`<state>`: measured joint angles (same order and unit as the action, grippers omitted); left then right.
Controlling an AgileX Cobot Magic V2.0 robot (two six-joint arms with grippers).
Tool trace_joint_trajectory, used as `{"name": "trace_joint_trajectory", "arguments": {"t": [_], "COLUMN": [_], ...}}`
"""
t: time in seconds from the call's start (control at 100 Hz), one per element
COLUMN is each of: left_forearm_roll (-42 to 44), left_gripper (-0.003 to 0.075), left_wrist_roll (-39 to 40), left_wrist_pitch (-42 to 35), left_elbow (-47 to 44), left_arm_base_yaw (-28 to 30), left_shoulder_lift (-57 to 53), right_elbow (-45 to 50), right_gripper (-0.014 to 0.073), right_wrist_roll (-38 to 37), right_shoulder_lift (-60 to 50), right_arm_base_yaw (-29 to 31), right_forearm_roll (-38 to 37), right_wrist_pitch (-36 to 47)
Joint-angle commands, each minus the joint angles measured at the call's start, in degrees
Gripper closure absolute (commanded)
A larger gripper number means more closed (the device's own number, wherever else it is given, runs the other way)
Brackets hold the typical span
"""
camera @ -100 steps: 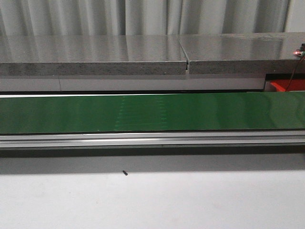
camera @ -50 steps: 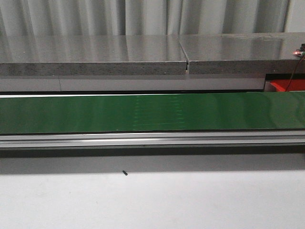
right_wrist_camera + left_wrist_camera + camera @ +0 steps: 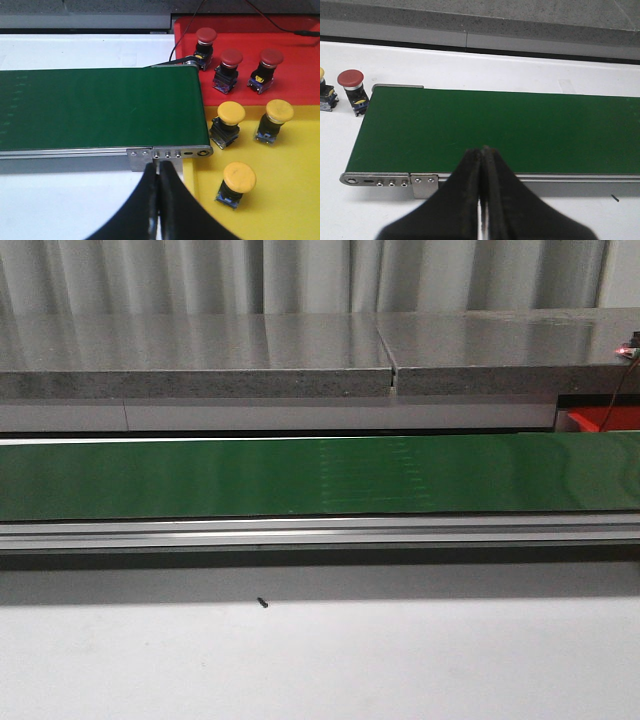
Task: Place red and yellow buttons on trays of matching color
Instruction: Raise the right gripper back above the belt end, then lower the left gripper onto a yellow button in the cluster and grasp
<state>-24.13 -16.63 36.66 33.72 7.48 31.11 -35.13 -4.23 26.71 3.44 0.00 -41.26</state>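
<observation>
Belt (image 3: pixel 495 130) bare; both claws (image 3: pixel 481 200) (image 3: pixel 159 200) pinched narrow, empty. Sorting paused; next: red button (image 3: pixel 351 82) off belt's end.

Only the fingertips show up, one pair per wrist cam. Left gripper (image 3: pixel 481 200) has matte black, wedge-shaped fingers (image 3: pixel 455 205) that taper to thin tips with slightly fuzzy inner edges. Right gripper (image 3: pixel 158 200) looks identical: smooth black curved fingers (image 3: pixel 177 210), no visible screws, cables or markings.
</observation>
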Motion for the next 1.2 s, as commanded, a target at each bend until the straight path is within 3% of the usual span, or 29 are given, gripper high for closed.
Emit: {"name": "trace_joint_trajectory", "arguments": {"t": [0.0,0.89,0.94,1.06,1.19], "left_forearm_roll": [-1.5,0.9,2.7,8.8,13.1], "left_gripper": [0.0741,0.0741,0.0741,0.0741,0.0741], "left_wrist_roll": [0.0,0.0,1.6,14.1,16.1], "left_wrist_pitch": [-3.4,-4.9,-4.6,-5.7,-7.3], "left_elbow": [1.5,1.5,1.6,2.3,4.7], "left_arm_base_yaw": [-0.5,-0.5,-0.5,-0.4,-0.3], "left_shoulder_lift": [0.2,1.8,3.2,6.8,11.4], "right_elbow": [-1.3,-1.3,-1.3,-1.3,-1.3], "right_gripper": [0.0660,0.0660,0.0660,0.0660,0.0660], "right_wrist_roll": [-0.2,-0.2,-0.2,-0.2,-0.2], "right_shoulder_lift": [0.2,0.2,0.2,0.2,0.2], "right_arm_base_yaw": [-0.1,-0.1,-0.1,-0.1,-0.1], "right_forearm_roll": [-0.6,-0.6,-0.6,-0.6,-0.6], "right_wrist_pitch": [3.8,3.8,3.8,3.8,3.8]}}
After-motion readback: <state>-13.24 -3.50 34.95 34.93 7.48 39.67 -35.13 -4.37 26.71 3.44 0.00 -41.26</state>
